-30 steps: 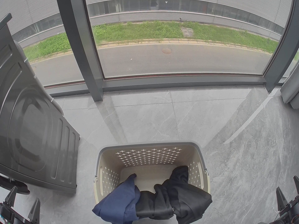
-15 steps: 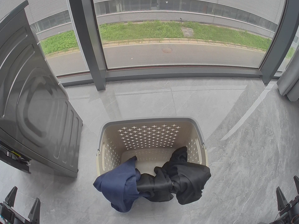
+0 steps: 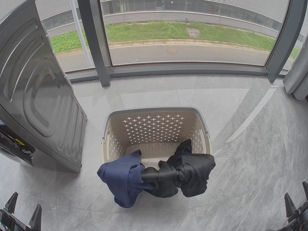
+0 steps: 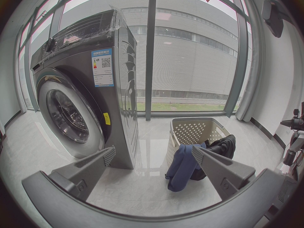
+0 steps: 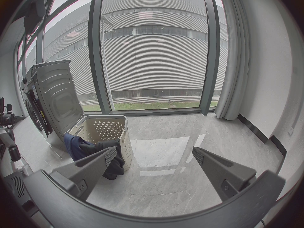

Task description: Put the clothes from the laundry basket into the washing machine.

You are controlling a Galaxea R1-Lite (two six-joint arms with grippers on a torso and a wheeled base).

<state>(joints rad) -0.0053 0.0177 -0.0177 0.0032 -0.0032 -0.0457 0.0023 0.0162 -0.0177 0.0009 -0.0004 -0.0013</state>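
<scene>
Gaping wide and empty, the left gripper and right gripper sit in the lower corners over grey marbled floor — windows across the top. Mid-frame, navy and black clothes drape over the beige laundry basket's near rim; washing machine upper left.

A grey curtain hangs beside the tall window above grey tiled floor.
</scene>
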